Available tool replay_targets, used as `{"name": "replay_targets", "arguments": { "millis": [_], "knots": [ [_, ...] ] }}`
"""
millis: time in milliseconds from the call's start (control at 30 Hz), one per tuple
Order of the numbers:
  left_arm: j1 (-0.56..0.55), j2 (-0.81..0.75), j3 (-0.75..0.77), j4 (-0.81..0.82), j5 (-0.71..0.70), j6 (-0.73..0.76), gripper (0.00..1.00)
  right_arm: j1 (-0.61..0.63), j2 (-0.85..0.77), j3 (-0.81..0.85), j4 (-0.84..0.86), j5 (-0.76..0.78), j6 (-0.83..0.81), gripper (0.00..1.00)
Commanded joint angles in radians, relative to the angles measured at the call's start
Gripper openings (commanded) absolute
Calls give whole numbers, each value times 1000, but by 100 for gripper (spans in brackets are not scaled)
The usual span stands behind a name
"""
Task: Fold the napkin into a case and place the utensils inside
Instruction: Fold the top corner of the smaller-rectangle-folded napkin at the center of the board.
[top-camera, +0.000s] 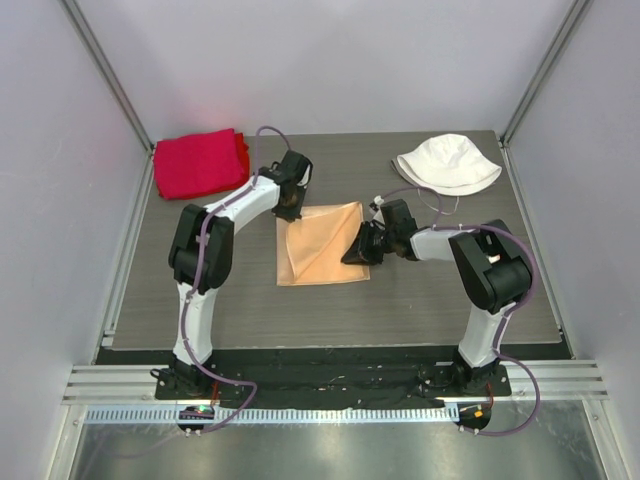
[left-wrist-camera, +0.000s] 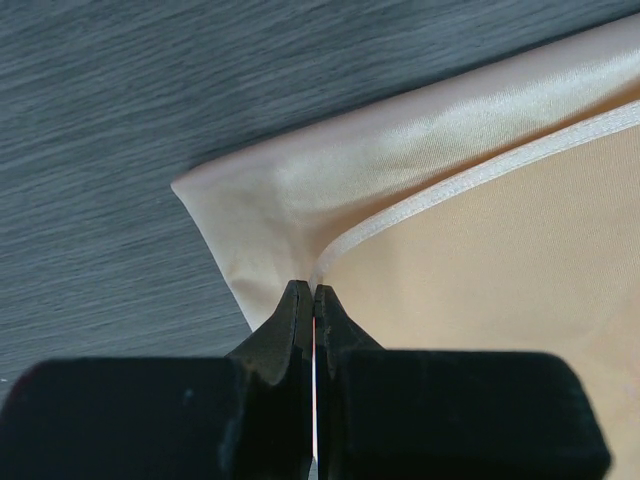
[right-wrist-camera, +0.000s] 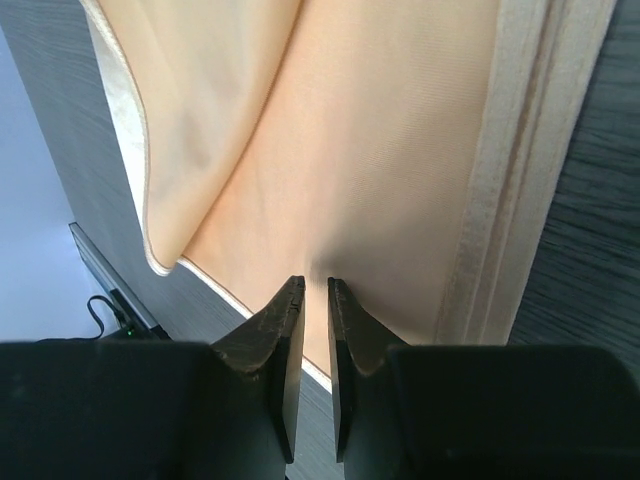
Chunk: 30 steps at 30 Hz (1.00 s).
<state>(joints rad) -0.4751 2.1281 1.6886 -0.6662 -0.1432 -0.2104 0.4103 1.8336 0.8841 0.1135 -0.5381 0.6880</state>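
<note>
The peach-tan napkin (top-camera: 322, 245) lies in the middle of the table with one flap folded over itself, so it is not a narrow case. My left gripper (top-camera: 289, 212) is at its far left corner. In the left wrist view it (left-wrist-camera: 313, 288) is shut on the napkin's (left-wrist-camera: 480, 260) hemmed edge. My right gripper (top-camera: 352, 252) is at the napkin's right side. In the right wrist view its tips (right-wrist-camera: 316, 283) press into the napkin (right-wrist-camera: 380, 150), with a narrow gap left between the jaws. No utensils are in view.
A thick red cloth (top-camera: 200, 163) lies at the far left corner of the table. A white bucket hat (top-camera: 447, 163) lies at the far right, just behind the right arm. Bare dark table (top-camera: 250, 310) lies in front of the napkin.
</note>
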Motion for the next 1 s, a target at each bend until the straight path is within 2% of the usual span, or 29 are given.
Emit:
{"name": "replay_targets", "arguments": {
  "millis": [0, 233, 967],
  "knots": [
    [9, 6, 62, 10, -53, 34, 0, -1, 12, -13, 49, 0, -5, 21],
    [15, 53, 137, -6, -58, 51, 0, 1, 20, -7, 52, -3, 1, 21],
    [52, 93, 164, -13, -87, 54, 0, 1, 36, 4, 54, -13, 1, 21]
  ]
}}
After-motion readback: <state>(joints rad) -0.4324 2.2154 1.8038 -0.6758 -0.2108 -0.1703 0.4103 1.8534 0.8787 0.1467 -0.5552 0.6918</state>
